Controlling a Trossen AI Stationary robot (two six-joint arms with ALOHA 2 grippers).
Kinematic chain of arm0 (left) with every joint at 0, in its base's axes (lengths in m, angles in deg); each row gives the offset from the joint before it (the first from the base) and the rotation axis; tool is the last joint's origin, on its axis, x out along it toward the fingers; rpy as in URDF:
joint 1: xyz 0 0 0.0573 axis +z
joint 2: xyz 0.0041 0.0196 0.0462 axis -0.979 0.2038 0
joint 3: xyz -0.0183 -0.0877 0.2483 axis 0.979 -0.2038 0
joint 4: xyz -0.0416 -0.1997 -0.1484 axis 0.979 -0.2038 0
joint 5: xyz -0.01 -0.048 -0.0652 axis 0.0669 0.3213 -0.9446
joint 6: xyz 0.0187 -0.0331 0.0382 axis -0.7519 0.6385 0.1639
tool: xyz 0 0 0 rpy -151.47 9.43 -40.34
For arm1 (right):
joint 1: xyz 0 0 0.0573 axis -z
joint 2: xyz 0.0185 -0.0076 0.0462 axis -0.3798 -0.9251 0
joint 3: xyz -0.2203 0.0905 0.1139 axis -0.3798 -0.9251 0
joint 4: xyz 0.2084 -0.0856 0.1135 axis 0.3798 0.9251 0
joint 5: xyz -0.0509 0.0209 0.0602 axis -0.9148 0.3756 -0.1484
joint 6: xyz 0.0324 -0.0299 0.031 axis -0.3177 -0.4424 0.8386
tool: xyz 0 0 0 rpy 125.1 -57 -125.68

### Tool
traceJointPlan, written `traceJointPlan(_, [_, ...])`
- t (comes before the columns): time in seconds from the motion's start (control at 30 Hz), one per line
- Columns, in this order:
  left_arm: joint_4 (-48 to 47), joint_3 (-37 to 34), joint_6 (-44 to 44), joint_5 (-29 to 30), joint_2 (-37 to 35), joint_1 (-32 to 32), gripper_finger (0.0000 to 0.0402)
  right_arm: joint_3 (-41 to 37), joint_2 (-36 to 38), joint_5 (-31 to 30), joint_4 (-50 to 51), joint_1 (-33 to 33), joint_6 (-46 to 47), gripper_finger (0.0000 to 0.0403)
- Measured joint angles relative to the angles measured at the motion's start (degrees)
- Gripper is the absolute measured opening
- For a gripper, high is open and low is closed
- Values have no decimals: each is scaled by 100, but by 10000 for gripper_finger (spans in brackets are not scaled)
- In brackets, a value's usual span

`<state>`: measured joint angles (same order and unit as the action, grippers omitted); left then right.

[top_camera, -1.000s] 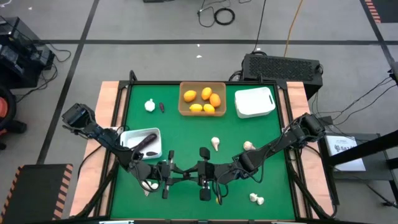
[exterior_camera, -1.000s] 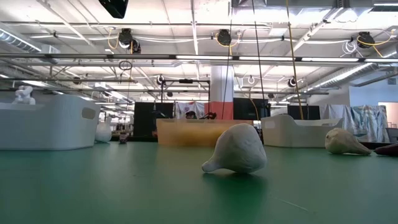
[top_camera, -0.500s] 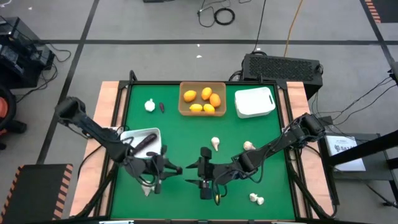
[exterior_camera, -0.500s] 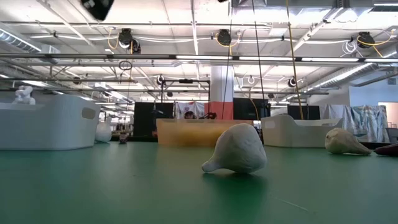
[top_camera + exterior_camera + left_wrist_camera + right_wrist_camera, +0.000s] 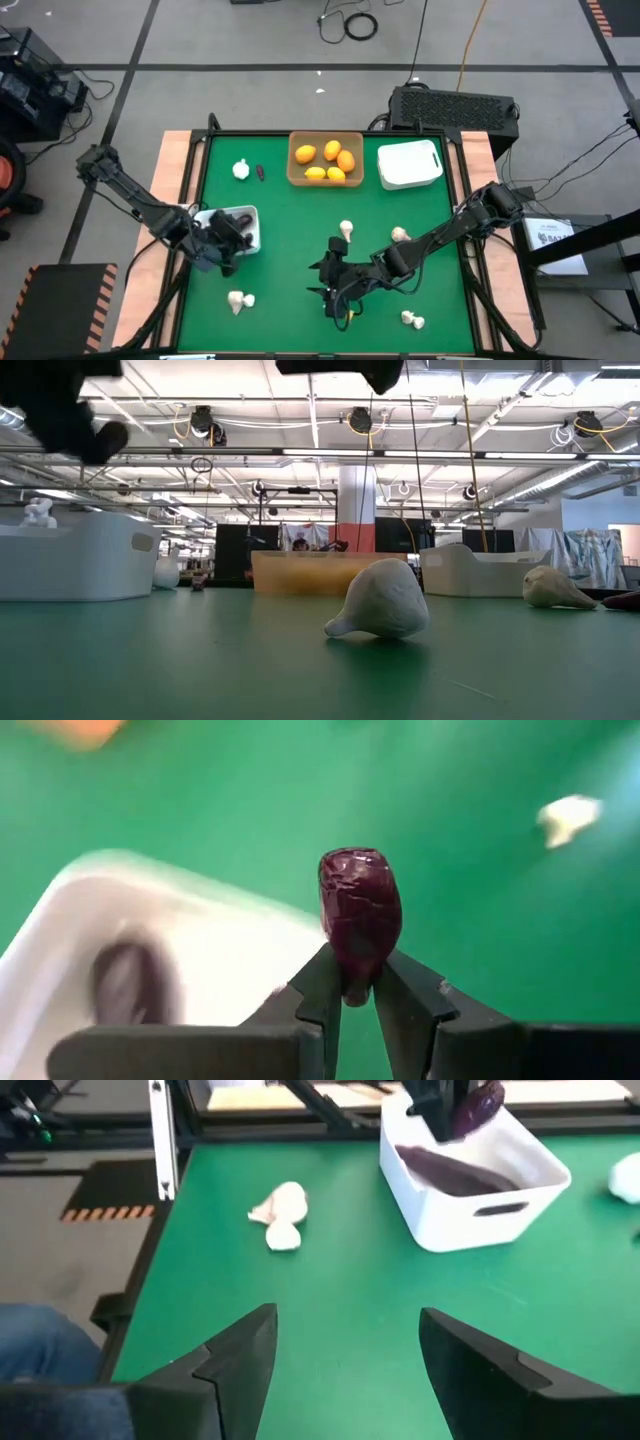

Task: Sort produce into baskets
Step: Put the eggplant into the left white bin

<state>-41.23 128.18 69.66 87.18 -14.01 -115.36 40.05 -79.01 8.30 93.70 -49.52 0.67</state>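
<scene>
Counting it up: three baskets, a tan-brown square tray (image 5: 325, 160) at 12 o'clock with five orange and yellow round fruits (image 5: 333, 150), a white tray (image 5: 410, 164) at 1 o'clock, and another white tray (image 5: 246, 216) at 9 with one dark purple piece (image 5: 450, 1176) inside. Five whitish garlic bulbs (image 5: 346, 230) sit loose on the green mat. The left gripper (image 5: 352, 992) is pinching a second dark purple elongated piece (image 5: 360, 912) over that 9 o'clock tray's edge; a second ago it was down at 7. The right gripper (image 5: 345, 1342) now has its jaws part open and empty near 6.

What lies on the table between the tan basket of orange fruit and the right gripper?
In the high view, one whitish garlic bulb lies on the green mat between the tan basket and the open right gripper; otherwise that stretch is bare.
</scene>
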Motion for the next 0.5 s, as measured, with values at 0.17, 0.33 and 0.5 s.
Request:
traceJointPlan(0.17, [-1391,0,1350,-658,-4,-2,60,0,0,0,330,-30,37,235])
traceJointPlan(0.33, [-2232,2,2532,-1036,-4,-2,60,-29,0,-2,478,-103,39,235])
traceJointPlan(0.5, [-2386,0,2878,-1102,-4,-2,60,-179,0,-5,487,-206,39,235])
